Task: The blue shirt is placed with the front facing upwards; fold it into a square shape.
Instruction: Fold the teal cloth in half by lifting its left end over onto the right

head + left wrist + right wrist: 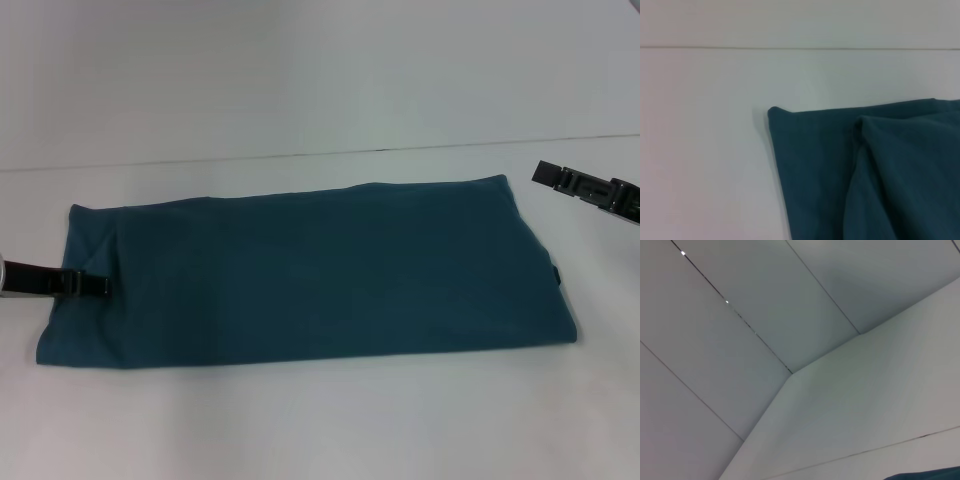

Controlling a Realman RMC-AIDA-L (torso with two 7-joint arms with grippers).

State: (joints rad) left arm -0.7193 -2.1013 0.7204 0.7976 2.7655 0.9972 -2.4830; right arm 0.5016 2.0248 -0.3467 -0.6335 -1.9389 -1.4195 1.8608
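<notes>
The blue shirt (310,270) lies on the white table as a long teal band running left to right, plain side up, with no lettering showing. A small dark tab (555,272) sticks out at its right end. My left gripper (100,285) reaches in from the left, low over the shirt's left end, beside a raised crease (112,240). In the left wrist view, a shirt corner (785,120) shows with a folded layer (890,165) on top. My right gripper (540,173) hangs above the table, off the shirt's far right corner. A sliver of the shirt (930,475) shows in the right wrist view.
The white table (320,420) spreads all around the shirt. A thin seam (300,155) runs across behind the shirt, with more white surface beyond it. The right wrist view mostly shows pale wall panels (765,315).
</notes>
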